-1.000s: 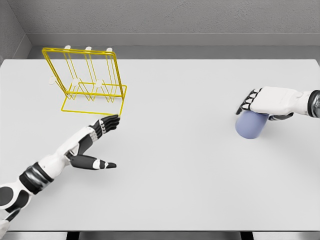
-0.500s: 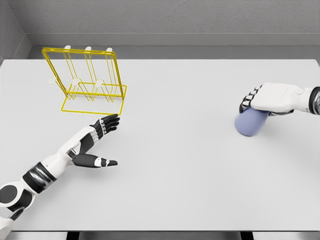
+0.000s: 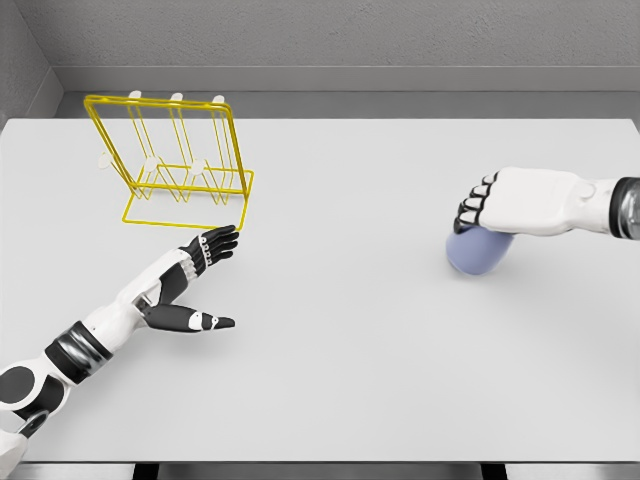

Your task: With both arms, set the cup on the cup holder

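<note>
We look down on a broad white bench (image 3: 350, 380) backed by a grey wall, where a yellow wire cup holder (image 3: 175, 160) stands upright near the far left corner, its pegs and base frame bare. Nothing lies on the open surface between the holder and the pale blue cup (image 3: 476, 251), which is well apart from it on the right side of the bench, held tilted in the right hand and being carried left. The right hand (image 3: 515, 203), its arm reaching in from the right edge, rests across the top of the cup with dark fingers (image 3: 472, 210) curled over the cup's left end, covering its upper part; we read this as a grip on the cup, though the thumb and the underside of the hold are hidden. The left hand (image 3: 190, 275) lies low over the bench just in front of the holder's near right corner, fingers stretched flat toward it and thumb (image 3: 195, 321) splayed out to the side, holding nothing and apart from the wire. We cannot see the cup's opening or a handle, and the left arm is cut off at the lower left corner.
</note>
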Action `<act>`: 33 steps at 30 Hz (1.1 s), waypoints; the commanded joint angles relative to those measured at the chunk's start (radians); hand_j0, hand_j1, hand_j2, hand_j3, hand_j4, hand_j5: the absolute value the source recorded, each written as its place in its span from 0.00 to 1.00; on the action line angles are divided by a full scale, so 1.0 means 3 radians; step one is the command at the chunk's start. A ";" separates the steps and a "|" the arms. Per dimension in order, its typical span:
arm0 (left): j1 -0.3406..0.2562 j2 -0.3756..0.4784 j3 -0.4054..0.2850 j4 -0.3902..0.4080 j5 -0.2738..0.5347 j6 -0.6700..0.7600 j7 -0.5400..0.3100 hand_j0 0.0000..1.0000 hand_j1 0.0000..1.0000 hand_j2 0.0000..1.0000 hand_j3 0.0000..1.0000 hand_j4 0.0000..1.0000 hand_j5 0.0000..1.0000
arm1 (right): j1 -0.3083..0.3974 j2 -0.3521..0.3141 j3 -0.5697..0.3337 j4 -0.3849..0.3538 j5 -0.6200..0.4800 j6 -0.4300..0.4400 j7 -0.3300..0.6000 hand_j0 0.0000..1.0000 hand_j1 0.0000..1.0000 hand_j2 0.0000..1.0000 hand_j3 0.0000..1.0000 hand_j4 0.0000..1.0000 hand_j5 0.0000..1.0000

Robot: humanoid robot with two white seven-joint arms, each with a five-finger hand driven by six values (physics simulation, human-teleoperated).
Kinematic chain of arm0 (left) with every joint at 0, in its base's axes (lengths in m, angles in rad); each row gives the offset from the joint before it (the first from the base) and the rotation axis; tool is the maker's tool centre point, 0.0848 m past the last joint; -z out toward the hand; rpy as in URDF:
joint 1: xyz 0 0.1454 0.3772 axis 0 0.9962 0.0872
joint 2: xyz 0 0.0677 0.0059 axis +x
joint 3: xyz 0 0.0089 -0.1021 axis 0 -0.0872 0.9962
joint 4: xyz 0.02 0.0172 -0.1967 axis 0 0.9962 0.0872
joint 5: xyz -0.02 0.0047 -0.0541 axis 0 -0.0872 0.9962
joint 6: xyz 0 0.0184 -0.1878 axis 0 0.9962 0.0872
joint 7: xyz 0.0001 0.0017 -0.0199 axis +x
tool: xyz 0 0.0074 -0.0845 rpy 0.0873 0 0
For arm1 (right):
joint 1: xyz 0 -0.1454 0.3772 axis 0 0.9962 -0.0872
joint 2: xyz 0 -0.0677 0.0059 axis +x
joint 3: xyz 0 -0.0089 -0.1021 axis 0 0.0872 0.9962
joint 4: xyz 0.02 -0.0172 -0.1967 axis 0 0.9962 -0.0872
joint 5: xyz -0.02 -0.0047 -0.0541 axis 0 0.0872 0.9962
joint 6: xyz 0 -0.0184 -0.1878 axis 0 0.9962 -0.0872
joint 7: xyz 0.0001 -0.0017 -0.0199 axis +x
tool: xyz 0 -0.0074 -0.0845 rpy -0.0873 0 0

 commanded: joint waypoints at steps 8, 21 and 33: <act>0.0005 0.0002 -0.0001 -0.0021 0.0011 0.0001 0.0000 1.00 1.00 1.00 1.00 1.00 1.00 | -0.0056 0.0286 0.0024 -0.0045 -0.0026 0.0007 -0.0003 0.53 0.53 0.53 0.53 0.53 0.53; 0.0000 -0.0004 -0.0001 0.0030 0.0011 0.0093 0.0000 1.00 1.00 1.00 1.00 1.00 1.00 | -0.0230 0.0817 0.0330 -0.0045 -0.0021 0.0007 -0.0003 0.53 0.53 0.53 0.53 0.53 0.53; -0.0015 -0.0004 -0.0001 0.0035 0.0011 0.0103 0.0000 1.00 1.00 1.00 1.00 1.00 1.00 | -0.0337 0.0935 0.0473 -0.0040 -0.0011 0.0007 -0.0003 0.62 0.62 0.62 0.62 0.62 0.62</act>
